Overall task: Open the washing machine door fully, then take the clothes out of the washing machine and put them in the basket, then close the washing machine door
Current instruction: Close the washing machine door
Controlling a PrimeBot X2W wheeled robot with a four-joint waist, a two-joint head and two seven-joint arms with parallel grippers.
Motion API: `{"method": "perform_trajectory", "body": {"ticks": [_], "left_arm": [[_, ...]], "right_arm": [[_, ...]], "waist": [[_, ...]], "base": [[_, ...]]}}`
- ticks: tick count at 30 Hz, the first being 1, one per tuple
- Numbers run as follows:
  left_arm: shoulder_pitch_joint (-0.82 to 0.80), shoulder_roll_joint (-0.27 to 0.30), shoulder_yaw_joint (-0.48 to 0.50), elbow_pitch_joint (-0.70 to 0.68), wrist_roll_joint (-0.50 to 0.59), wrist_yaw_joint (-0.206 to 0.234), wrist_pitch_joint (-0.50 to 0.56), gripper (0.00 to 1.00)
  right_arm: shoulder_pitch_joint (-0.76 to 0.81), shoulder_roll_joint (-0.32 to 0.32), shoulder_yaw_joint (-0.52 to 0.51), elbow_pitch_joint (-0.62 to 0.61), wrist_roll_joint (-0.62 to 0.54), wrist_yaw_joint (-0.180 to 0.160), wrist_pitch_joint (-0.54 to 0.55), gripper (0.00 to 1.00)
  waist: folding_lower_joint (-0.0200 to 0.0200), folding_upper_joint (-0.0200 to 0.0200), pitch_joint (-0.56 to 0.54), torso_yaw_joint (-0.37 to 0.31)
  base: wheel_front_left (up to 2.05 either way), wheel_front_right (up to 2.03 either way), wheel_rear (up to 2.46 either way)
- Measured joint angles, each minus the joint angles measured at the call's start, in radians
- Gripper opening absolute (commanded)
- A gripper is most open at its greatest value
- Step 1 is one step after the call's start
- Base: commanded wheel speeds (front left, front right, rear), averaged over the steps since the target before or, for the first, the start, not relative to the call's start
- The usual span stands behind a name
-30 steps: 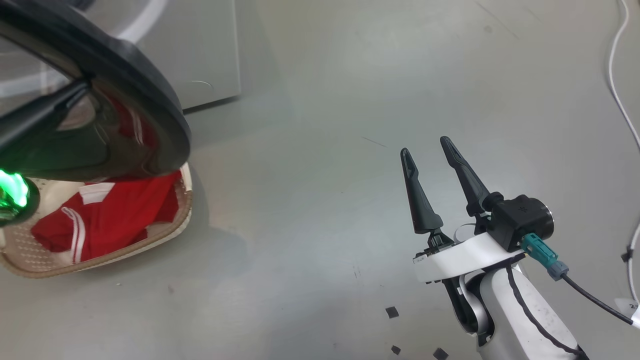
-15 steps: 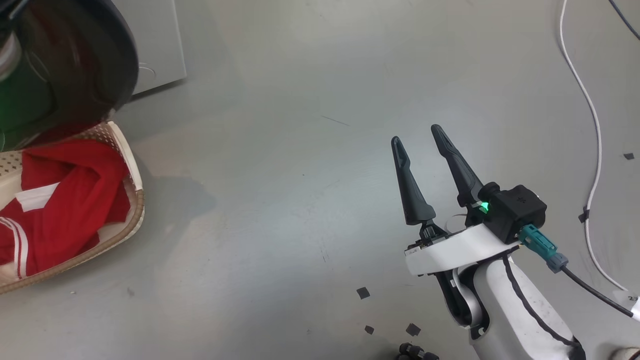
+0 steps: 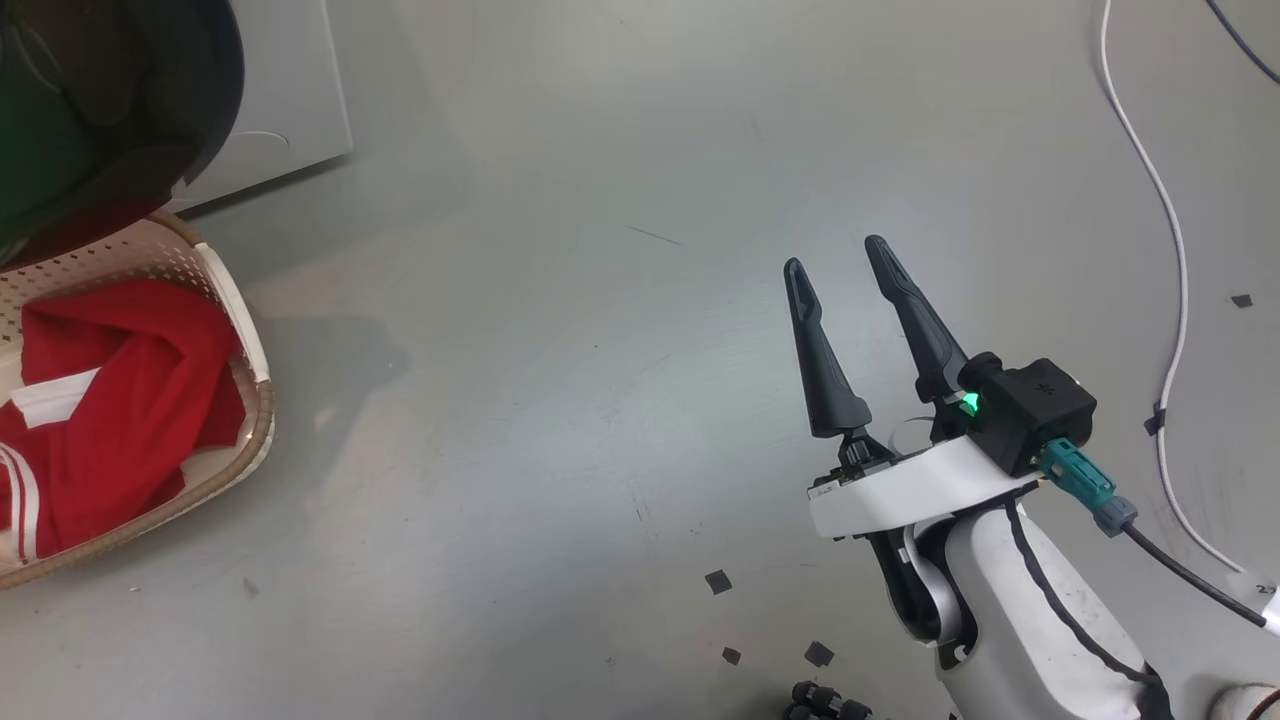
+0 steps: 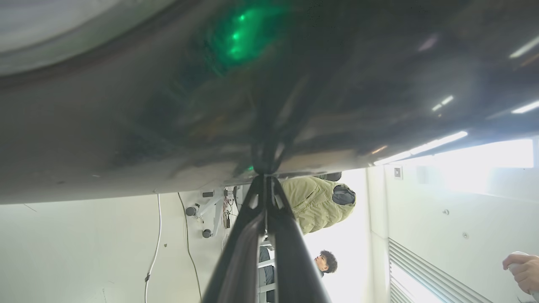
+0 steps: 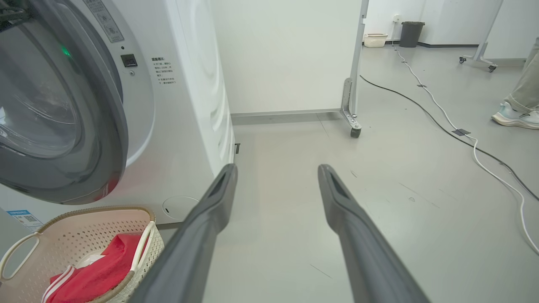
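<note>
Near right, the right gripper [image 3: 835,255] hangs over the floor [image 3: 560,400] with fingers parted. At the left, the clothes [image 3: 120,400] lie in the basket [image 3: 238,325], just before the washing machine [image 5: 185,105]. Above, the left gripper [image 4: 265,179], fingers pressed together, touches the washing machine door [image 4: 126,126].

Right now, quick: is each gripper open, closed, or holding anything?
Left gripper: closed, holding nothing, tips at the door.
Right gripper: open, empty.
</note>
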Motion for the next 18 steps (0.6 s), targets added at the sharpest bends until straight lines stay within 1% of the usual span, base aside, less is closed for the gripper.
{"method": "perform_trajectory", "body": {"ticks": [3,5,11,14,17,18], "left_arm": [[-0.012,-0.011,-0.027,0.014,0.000,0.000,0.003,0.00],[-0.014,-0.014,-0.033,0.020,0.000,0.000,0.011,0.00],[-0.012,-0.016,-0.039,0.028,0.000,-0.003,0.030,0.00],[0.005,-0.023,-0.026,0.020,-0.002,-0.037,0.032,0.00],[0.057,-0.038,-0.004,0.012,-0.003,-0.077,0.030,0.00],[0.080,-0.048,0.008,0.012,-0.010,-0.090,0.028,0.03]], "right_arm": [[0.000,0.000,-0.005,0.001,0.000,-0.001,0.000,1.00],[0.000,0.000,-0.009,0.001,0.000,-0.007,0.000,1.00],[0.000,0.000,-0.024,0.006,-0.011,-0.009,0.000,1.00],[0.000,0.000,-0.031,0.013,-0.014,-0.009,0.000,1.00],[0.000,0.000,-0.041,0.020,-0.025,-0.009,0.000,1.00],[0.000,0.000,-0.045,0.023,-0.030,-0.009,0.000,1.00]], "waist": [[0.0000,0.0000,-0.005,0.009],[0.0000,0.0000,-0.007,0.017],[0.0000,0.0000,-0.019,0.053],[0.0000,0.0000,-0.028,0.076],[0.0000,0.0000,-0.037,0.104],[0.0000,0.0000,-0.041,0.114]], "base": [[0.00,0.00,0.00],[0.00,0.00,0.00],[0.00,0.00,0.00],[0.00,0.00,0.00],[0.00,0.00,0.00],[0.00,0.00,0.00]]}}
